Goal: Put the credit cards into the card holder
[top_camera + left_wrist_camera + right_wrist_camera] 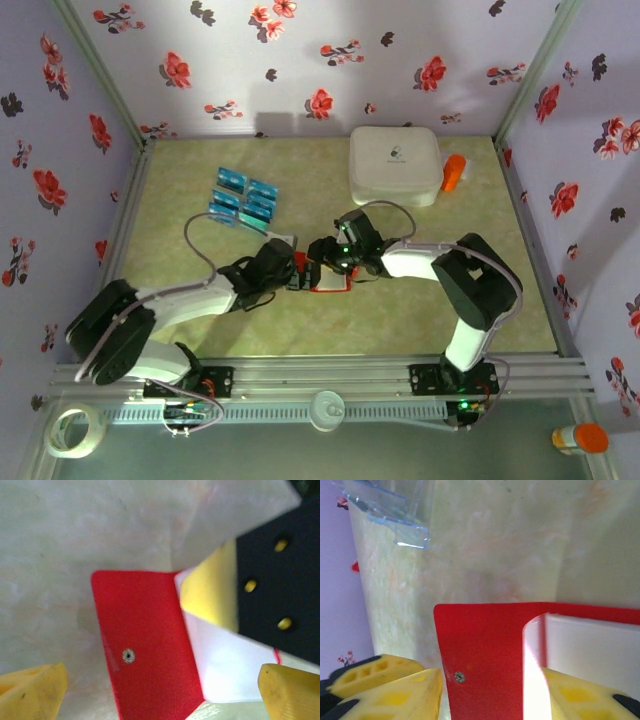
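The red card holder (328,287) lies open mid-table between my two grippers. In the left wrist view its red flap (145,650) with a small metal stud adjoins the white lining (225,665). My left gripper (160,695) is open wide, one yellow fingertip (35,687) well clear of the holder, the other at the white lining's edge. The right gripper (487,695) straddles the red flap (485,640), one finger (210,595) against the white lining. Whether it presses the holder I cannot tell. Several blue and teal credit cards (243,203) lie in a group at the far left, with their edge (390,510) at the top of the right wrist view.
A big white rounded box (395,165) stands at the back right with an orange object (455,172) beside it. Floral walls close in the table on three sides. A tape roll (75,430) and an orange-capped bottle (580,438) sit beyond the near rail.
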